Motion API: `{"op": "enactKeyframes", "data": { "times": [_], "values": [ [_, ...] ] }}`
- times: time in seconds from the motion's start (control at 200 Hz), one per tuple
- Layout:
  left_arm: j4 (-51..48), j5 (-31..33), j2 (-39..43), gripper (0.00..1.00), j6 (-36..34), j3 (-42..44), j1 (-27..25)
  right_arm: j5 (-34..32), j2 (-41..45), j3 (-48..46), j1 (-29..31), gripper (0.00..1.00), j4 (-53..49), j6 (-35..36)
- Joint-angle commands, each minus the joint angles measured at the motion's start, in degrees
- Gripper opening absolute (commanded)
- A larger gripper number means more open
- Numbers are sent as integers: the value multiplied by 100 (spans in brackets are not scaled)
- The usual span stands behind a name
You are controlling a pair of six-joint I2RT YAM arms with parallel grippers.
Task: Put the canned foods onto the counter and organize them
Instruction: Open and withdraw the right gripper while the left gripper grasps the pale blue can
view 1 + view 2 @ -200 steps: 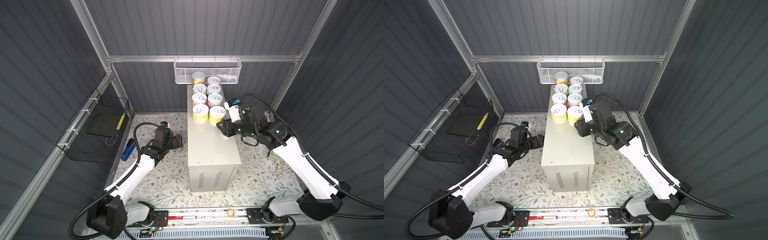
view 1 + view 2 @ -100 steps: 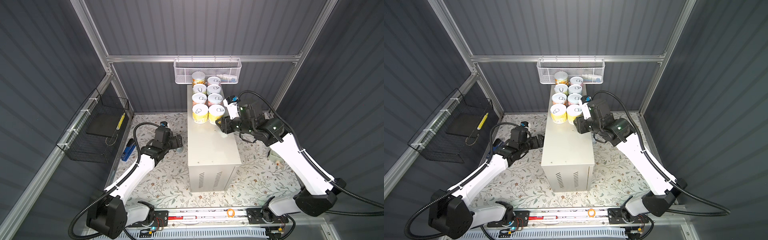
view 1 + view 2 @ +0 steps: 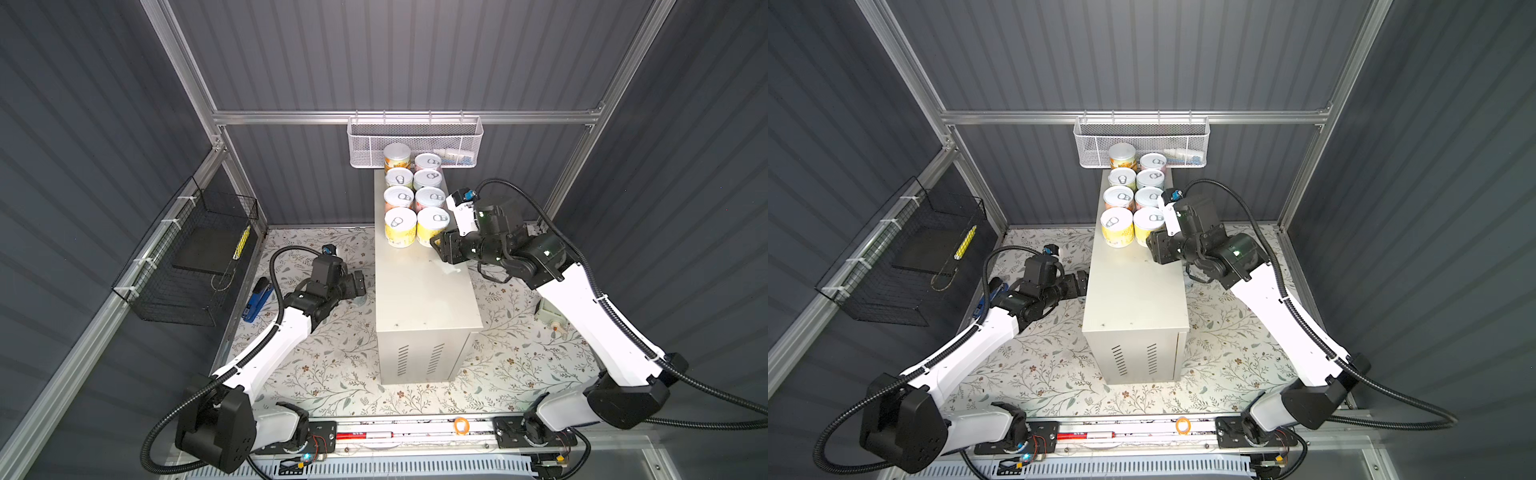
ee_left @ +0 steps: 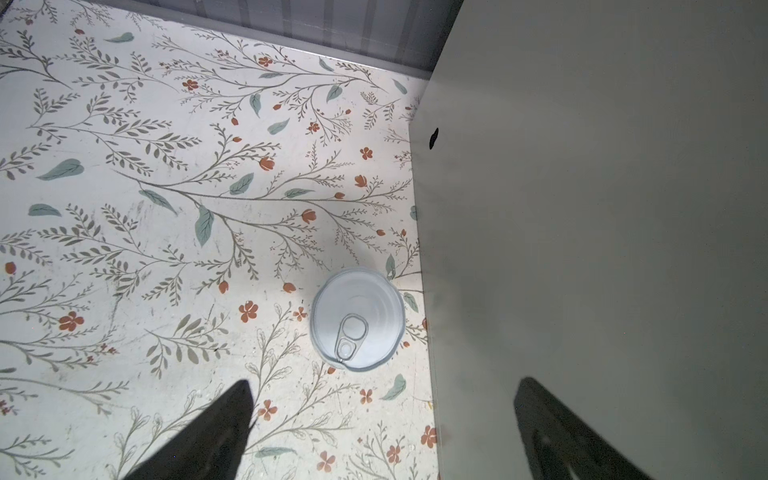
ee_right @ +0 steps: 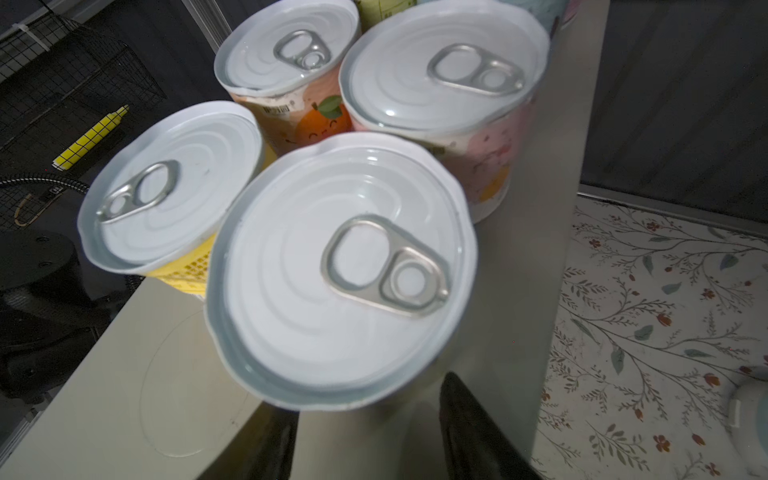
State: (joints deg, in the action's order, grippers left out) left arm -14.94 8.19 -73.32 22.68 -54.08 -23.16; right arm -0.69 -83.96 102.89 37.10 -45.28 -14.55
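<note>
Right gripper [image 5: 368, 409] sat at the front yellow can [image 3: 433, 219] on the counter [image 3: 424, 299], fingers [image 5: 469, 428] a little apart; I could not tell if it gripped. Pulling back crooked could knock that can over, bumping the other cans [image 3: 401, 224].

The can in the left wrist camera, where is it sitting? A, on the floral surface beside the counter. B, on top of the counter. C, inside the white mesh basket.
A: in the left wrist view the can stands upright on the floral surface, next to the side wall of the counter, not on its top.
</note>
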Motion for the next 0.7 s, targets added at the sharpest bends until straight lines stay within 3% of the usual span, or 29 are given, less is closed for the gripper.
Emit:
{"op": "enactKeyframes", "data": {
  "times": [0.0, 0.3, 0.495, 0.57, 0.695],
  "values": [
    [35, 129, -19, 99, -123, 31, 26, 222, 374, -50, -12, 59, 50, 3],
    [-157, 257, -61, 99, -200, -114, 31, -57, 2040, -971, -13, 84, 226, -119],
    [-205, 425, -81, 99, -145, -111, 31, -1249, 2866, -2145, -76, 94, 530, -286],
    [-178, 480, -183, 99, -108, -76, 31, -1463, 2992, -2579, -327, 96, 627, -486],
    [-25, 378, -451, 99, -79, -41, 31, -977, 3026, -3223, -1126, 97, 910, -830]
  ]
}}
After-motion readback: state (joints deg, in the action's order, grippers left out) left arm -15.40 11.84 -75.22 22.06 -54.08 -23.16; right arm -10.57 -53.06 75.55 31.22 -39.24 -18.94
